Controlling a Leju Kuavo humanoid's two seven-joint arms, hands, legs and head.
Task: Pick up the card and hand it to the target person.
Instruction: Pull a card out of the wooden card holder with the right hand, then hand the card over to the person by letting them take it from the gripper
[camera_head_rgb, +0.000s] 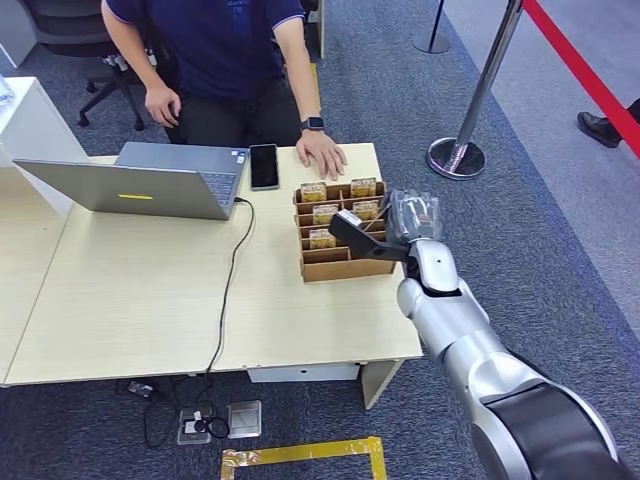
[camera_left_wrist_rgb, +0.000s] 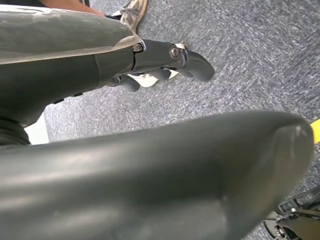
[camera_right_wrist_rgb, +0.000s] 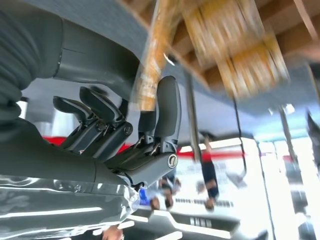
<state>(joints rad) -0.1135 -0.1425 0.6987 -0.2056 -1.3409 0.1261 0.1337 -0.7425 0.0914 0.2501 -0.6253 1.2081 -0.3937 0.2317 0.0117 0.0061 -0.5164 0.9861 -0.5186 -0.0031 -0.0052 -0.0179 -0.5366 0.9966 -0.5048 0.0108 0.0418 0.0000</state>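
Observation:
A brown cardboard box (camera_head_rgb: 343, 268) with slotted rows stands on the table's right end and holds several yellow cards (camera_head_rgb: 364, 186). My right hand (camera_head_rgb: 370, 235) hovers over its middle rows, dark fingers pointing left. In the right wrist view one blurred yellow card (camera_right_wrist_rgb: 151, 70) stands upright between the thumb and the fingers (camera_right_wrist_rgb: 168, 105), which pinch it. The person (camera_head_rgb: 219, 50) in a dark blue shirt sits behind the table, one hand (camera_head_rgb: 323, 152) flat on it just beyond the box. My left hand (camera_left_wrist_rgb: 166, 62) hangs over grey carpet, holding nothing.
A grey laptop (camera_head_rgb: 143, 185) sits open on the wooden table (camera_head_rgb: 136, 300), its cable running off the front edge. A black phone (camera_head_rgb: 264, 165) lies beside it. A steel stanchion (camera_head_rgb: 456, 155) with a red belt stands right of the table.

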